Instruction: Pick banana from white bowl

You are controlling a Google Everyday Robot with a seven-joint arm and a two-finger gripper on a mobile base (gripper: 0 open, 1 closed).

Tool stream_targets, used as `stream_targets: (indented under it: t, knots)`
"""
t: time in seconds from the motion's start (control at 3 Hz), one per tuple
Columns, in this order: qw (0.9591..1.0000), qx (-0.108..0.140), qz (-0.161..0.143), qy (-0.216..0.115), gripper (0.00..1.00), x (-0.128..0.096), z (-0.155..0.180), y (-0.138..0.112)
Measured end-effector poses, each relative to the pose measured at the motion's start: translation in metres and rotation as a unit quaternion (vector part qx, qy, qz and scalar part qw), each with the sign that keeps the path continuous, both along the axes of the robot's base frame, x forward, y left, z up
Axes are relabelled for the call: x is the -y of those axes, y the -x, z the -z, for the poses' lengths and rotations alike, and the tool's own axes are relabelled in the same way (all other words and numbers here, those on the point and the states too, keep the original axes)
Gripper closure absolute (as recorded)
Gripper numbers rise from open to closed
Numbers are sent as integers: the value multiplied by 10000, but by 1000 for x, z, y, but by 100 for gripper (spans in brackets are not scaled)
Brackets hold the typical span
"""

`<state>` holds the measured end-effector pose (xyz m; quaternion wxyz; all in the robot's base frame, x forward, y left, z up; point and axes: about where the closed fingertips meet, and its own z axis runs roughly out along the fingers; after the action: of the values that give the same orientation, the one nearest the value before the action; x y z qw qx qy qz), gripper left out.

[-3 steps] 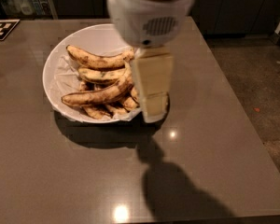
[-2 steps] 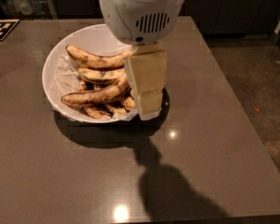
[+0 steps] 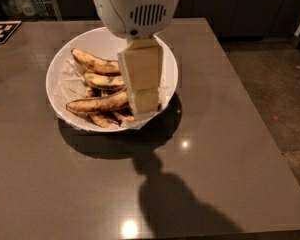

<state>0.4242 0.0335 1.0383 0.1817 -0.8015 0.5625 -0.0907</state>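
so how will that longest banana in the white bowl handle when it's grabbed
The banana is brown-mottled, so probably soft and easily bruised by a firm squeeze. Its curve and the crinkled paper lining the white bowl may let it rock or slide. The tool hangs well above the bowl.

The white bowl is wide, shallow and glossy, lined with crinkled white paper, and stands upright on the dark bench, toward its far left part. The banana is the longest of the pile inside: gently curved, dull yellow heavily mottled brown-black. It lies nearly level across the near side of the pile, on top of shorter bananas, with its left end near the bowl's left wall. Its right end runs under the hand, which hangs well above the bowl's right half.
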Motion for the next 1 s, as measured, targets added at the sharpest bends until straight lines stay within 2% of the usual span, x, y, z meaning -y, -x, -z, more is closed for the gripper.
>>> stream_targets:
  t: [0.33, 0.67, 1.0]
  knots:
    - [9998, -157, -80, -106, 0, -13, 9, -12]
    - [9989, -427, -85, -152, 8, -19, 27, -23]
    - [9966, -807, -5, -142, 10, -16, 56, -32]
